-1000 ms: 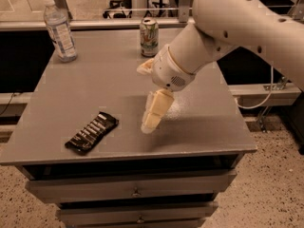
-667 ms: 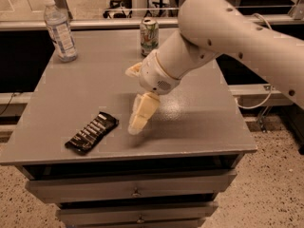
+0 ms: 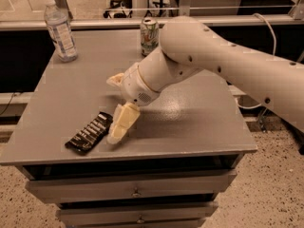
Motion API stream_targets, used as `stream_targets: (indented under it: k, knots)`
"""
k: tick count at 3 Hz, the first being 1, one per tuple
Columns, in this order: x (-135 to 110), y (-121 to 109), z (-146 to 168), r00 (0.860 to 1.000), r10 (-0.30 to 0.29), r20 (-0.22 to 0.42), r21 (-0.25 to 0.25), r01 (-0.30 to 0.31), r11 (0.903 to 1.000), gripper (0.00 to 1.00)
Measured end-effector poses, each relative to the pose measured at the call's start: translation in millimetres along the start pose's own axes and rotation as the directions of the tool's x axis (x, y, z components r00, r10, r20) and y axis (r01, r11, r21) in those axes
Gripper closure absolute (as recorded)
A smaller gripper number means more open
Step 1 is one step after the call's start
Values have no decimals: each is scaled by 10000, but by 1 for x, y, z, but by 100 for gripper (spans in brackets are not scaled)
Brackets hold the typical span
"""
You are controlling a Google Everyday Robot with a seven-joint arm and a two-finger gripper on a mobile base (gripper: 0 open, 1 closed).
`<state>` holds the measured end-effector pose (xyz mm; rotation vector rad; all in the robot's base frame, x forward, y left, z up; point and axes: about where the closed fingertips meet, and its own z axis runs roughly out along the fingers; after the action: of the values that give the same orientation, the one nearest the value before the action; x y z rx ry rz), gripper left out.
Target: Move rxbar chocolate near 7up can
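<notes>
The rxbar chocolate (image 3: 90, 133), a flat black wrapper with white lettering, lies on the grey table top (image 3: 199, 118) near its front left edge. The 7up can (image 3: 149, 36) stands upright at the back middle of the table. My gripper (image 3: 121, 126) hangs low over the table, right beside the bar's right end; I cannot tell whether it touches the bar. The thick white arm (image 3: 213, 61) reaches in from the right and passes just in front of the can.
A clear plastic water bottle (image 3: 60, 30) stands at the table's back left corner. Drawers (image 3: 137, 191) sit under the top. A rail and glass partition (image 3: 95, 23) run behind the table. A cable (image 3: 270, 30) hangs at the right.
My gripper has moved left and down, from the middle of the table to right beside the bar's right end. The bar, can and bottle have not moved.
</notes>
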<state>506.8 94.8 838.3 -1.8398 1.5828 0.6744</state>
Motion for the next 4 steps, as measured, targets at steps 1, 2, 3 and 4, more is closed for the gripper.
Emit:
stream_targets:
  k: [1,2,3,4]
  knots:
    - [-10,10,5,9993,61,373,-147,-55,9999,0]
    - [-10,19,17,9976,275,637,-359,-252,9990,0]
    - [-2,28,31,9949,620,798,-530,-578,9969,26]
    - [-1,28,32,9938,718,846,-523,-675,9963,49]
